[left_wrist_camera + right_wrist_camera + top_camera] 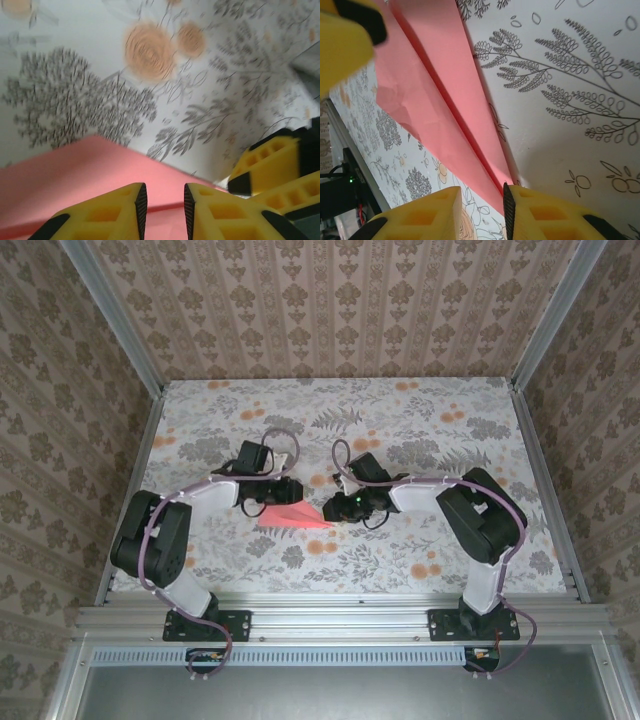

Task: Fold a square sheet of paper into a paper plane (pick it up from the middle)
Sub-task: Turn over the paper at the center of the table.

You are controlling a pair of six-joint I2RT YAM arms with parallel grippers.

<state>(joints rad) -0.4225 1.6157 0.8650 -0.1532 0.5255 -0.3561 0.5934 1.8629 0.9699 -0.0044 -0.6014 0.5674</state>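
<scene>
The coral-pink paper, folded into a slim pointed paper plane [295,519], lies flat on the floral table between the two arms, its nose towards the right. My left gripper [266,505] hovers over the wide tail end; its yellow fingers stand apart above the pink paper plane [75,170], with a crease running under my left gripper [163,200]. My right gripper [333,510] is at the nose. In the right wrist view the paper plane [435,75] narrows to a tip beside one finger of my right gripper [482,197], whose jaws stand apart and hold nothing.
The floral table cover [400,420] spreads out behind the arms. Patterned walls and aluminium posts close in the left, right and back sides. A metal rail [340,615] runs along the near edge by the arm bases.
</scene>
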